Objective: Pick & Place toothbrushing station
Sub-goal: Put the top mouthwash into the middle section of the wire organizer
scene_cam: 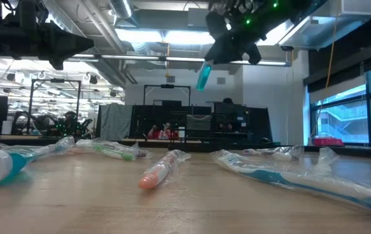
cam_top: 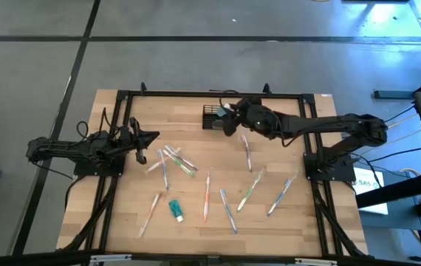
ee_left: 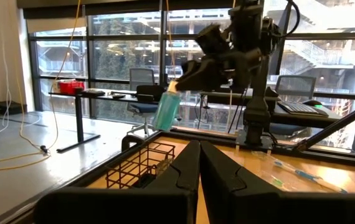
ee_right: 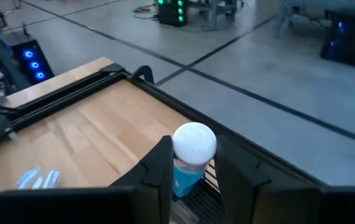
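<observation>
The toothbrushing station, a small black wire-mesh caddy, stands near the table's far edge and also shows in the left wrist view. My right gripper hangs over it, shut on a small teal tube with a white cap. In the low view the tube hangs high above the table under that gripper. My left gripper waits shut at the table's left, pointing toward the caddy, with nothing in it. My right gripper pinches the teal tube between its two fingers, by the white cap. The fingers come slanting down from the table's right side. The tube hangs tilted below them, cap end up, lifted clear above the caddy.
Several wrapped pastel toothbrushes lie scattered over the middle and near part of the table, with another teal tube among them. A black frame runs round the table's edges. In the low view, toothbrushes lie close in front.
</observation>
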Robot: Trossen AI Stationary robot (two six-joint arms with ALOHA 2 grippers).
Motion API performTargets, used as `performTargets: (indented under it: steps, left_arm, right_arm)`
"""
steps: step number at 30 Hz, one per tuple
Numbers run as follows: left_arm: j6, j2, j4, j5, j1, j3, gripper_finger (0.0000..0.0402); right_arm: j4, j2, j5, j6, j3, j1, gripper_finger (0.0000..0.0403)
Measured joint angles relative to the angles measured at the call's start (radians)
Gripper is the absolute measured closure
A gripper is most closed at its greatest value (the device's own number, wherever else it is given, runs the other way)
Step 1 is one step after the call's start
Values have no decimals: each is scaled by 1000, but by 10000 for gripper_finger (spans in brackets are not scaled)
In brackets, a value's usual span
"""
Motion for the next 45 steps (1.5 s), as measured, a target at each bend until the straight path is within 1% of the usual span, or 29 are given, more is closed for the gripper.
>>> performTargets:
  steps: [6, 12, 16, 19, 25, 31, 33, 38, 45]
  left_arm:
    - [18, 0, 0, -15, 0, 0, 395]
    - [27, 0, 0, -34, 0, 0, 395]
    - [27, 0, 0, -34, 0, 0, 395]
    - [27, 0, 0, -36, 0, 0, 395]
    - [27, 0, 1, -36, 0, 0, 395]
    - [27, 0, 1, -47, 0, 0, 395]
    - [27, 0, 0, -51, 0, 0, 396]
    - [27, 0, 0, -53, 0, 0, 395]
    - [27, 0, -3, -53, 0, 0, 395]
  right_arm:
    - [0, 55, -2, 46, 0, -37, 305]
    - [-10, 78, -14, 98, 6, -79, 304]
    - [-20, 81, -63, 112, 39, -89, 304]
    - [-67, 86, -65, 110, 92, -89, 304]
    - [-243, 116, -45, 111, 222, -89, 304]
    - [-380, 210, -36, 116, 330, -75, 304]
    - [-421, 242, -39, 118, 348, -71, 304]
    - [-434, 278, -39, 142, 356, -71, 304]
    - [-461, 287, -36, 166, 356, -72, 304]
